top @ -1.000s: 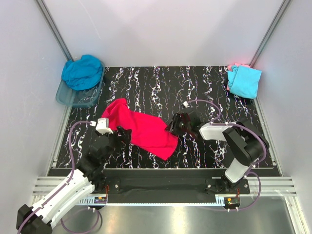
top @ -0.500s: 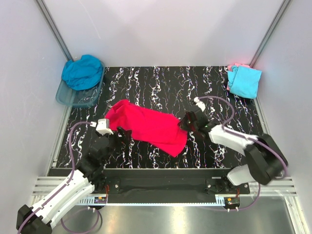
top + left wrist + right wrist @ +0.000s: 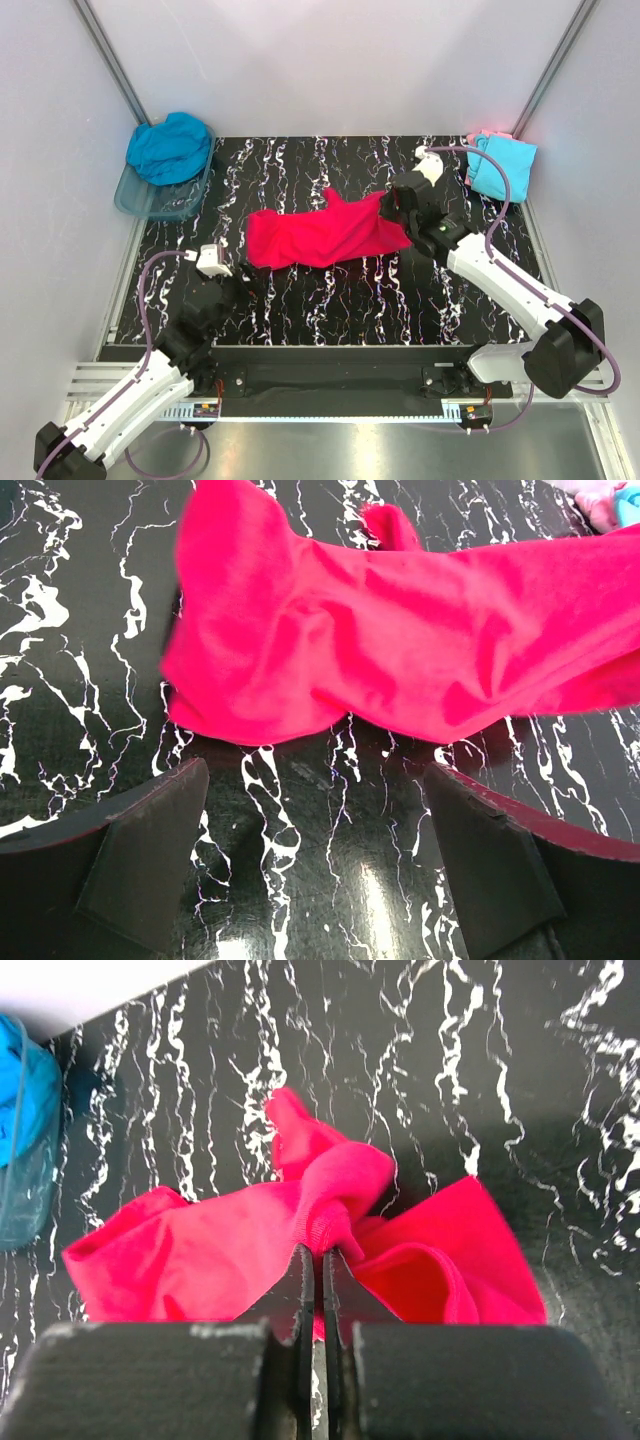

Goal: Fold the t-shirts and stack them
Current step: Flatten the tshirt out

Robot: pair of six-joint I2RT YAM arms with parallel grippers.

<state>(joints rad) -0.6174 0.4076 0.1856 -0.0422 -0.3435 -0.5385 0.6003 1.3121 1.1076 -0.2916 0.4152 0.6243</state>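
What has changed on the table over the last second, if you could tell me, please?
The right gripper closed on an edge of the pink-red t-shirt and pulled it toward the far right, stretching it across the table. The left gripper stayed open and in place, empty. The teal-blue t-shirt on the tub and the light cyan t-shirt in the far right corner did not move.

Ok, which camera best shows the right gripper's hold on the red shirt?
The right wrist view: the right gripper is pinched shut on a bunched fold of the pink-red t-shirt. The top view shows only the gripper over the shirt's end; the left wrist view shows most of the shirt, but not the right gripper's hold.
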